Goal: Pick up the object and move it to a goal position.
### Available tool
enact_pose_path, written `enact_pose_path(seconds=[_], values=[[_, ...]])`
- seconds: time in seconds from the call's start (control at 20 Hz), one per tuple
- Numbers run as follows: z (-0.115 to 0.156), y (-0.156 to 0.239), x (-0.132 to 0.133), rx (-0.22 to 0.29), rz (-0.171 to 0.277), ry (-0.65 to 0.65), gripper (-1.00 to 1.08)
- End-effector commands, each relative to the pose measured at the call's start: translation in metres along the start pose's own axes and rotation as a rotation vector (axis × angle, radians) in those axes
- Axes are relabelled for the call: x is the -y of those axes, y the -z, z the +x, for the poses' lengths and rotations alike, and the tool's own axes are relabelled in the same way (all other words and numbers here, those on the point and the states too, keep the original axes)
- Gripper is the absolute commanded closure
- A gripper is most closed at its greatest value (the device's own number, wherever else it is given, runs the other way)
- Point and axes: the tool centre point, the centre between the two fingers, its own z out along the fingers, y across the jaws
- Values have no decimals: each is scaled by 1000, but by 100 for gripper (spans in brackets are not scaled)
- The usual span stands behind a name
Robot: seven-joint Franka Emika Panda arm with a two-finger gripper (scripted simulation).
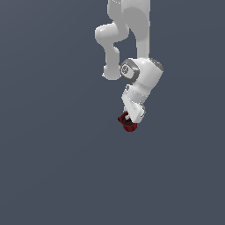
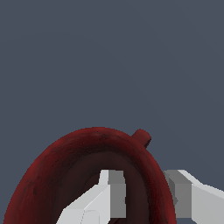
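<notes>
The small dark red mug (image 1: 128, 124) stands at the tip of my white gripper (image 1: 132, 119) in the exterior view, partly hidden by the fingers. In the wrist view the mug (image 2: 65, 166) fills the lower part of the picture, with its dark inside showing and its little handle (image 2: 142, 137) on the outer side. One finger (image 2: 109, 192) sits inside the mug and the other finger (image 2: 183, 197) is outside it, so my gripper (image 2: 146, 194) is open around the mug's wall.
A plain dark grey-blue ground (image 1: 52, 154) lies all around. The white arm (image 1: 136, 26) comes down from the top of the exterior view. No other objects show.
</notes>
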Motion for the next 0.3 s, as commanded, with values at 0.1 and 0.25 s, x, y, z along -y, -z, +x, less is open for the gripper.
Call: enact_pose_path(seconds=[0.1, 0.25], values=[[-6, 8, 10, 0, 1, -4, 108], [-6, 10, 12, -1, 1, -4, 108]])
